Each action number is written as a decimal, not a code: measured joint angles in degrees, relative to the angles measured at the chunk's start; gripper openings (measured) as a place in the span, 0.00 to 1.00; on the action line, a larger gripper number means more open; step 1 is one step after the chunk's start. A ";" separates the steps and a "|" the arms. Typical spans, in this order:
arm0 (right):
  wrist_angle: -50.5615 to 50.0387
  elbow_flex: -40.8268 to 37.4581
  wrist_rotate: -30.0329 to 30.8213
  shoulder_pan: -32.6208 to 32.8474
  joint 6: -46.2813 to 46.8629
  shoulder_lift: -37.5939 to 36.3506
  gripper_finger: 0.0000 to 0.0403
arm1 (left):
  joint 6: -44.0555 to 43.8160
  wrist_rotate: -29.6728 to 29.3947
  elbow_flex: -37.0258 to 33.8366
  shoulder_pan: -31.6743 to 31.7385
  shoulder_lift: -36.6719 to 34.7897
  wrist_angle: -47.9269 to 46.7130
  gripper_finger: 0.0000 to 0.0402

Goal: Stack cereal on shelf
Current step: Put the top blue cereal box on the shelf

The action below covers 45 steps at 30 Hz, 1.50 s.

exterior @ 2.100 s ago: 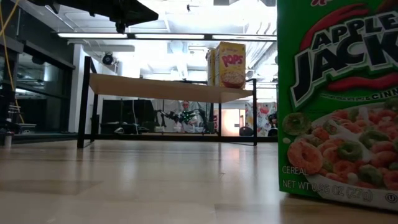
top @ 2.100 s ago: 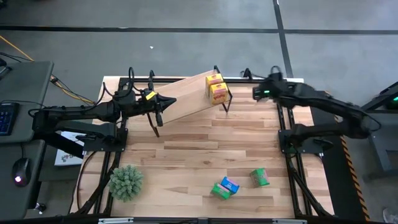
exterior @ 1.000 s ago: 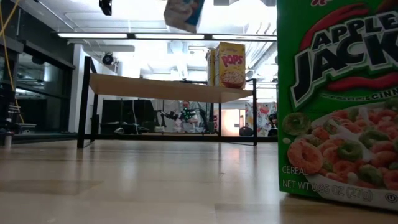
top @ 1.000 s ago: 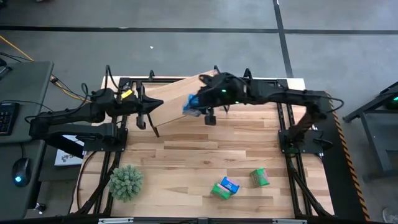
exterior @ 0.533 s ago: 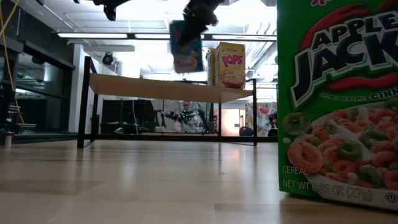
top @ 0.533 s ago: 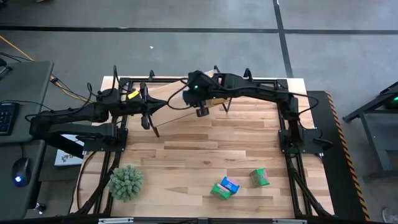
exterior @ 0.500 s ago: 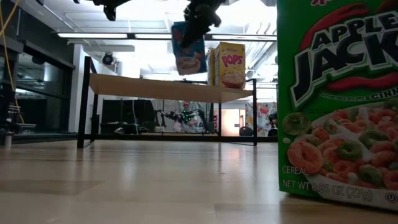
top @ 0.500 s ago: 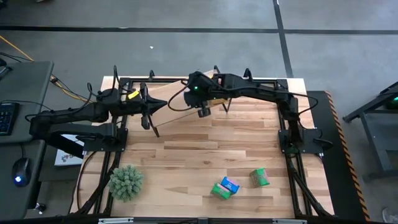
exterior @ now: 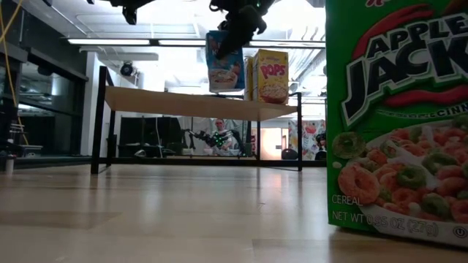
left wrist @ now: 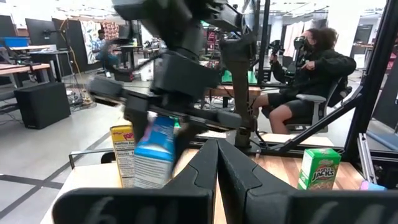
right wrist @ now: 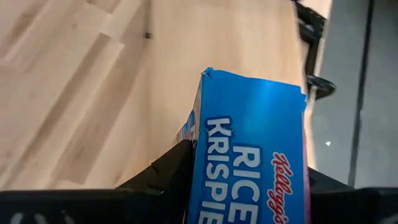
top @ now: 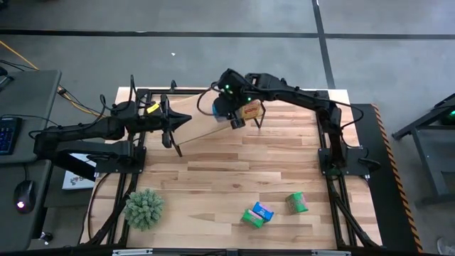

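My right gripper is shut on a blue cereal carton and holds it just over the sloped light-wood shelf. The carton is right beside two yellow cartons that stand on the plank. From above, the gripper is over the shelf's far right part. My left gripper is shut and holds nothing, level at the shelf's left end. A green carton and a blue-green pair lie on the table near its front edge. My right gripper pinches the blue carton's two broad faces between its fingers, near the carton's top end. The fingers come slanting down from above. The carton hangs nearly upright below them, its lower end close over the plank; whether it touches, I cannot tell.
A spiky green plant stands at the near left corner. A green Apple Jacks carton stands close before the low camera. Black frame rails run along the table's sides. A person sits beyond the table.
My right gripper has drifted with the blue carton toward the yellow cartons, its wrist rolling. The carton has come to just over the plank and turned from tilted to nearly upright.
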 joint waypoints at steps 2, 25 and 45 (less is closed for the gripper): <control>0.72 0.00 -1.56 -1.19 -0.55 0.00 0.37 | 0.00 -0.02 0.00 0.00 0.00 0.05 0.01; 3.62 0.02 -7.12 -3.29 -12.23 2.51 0.37 | 1.55 -6.62 0.01 0.02 3.06 1.88 0.01; 3.19 0.02 -4.17 -3.31 -11.60 3.23 0.37 | 1.54 -6.58 0.01 0.02 3.06 1.79 0.01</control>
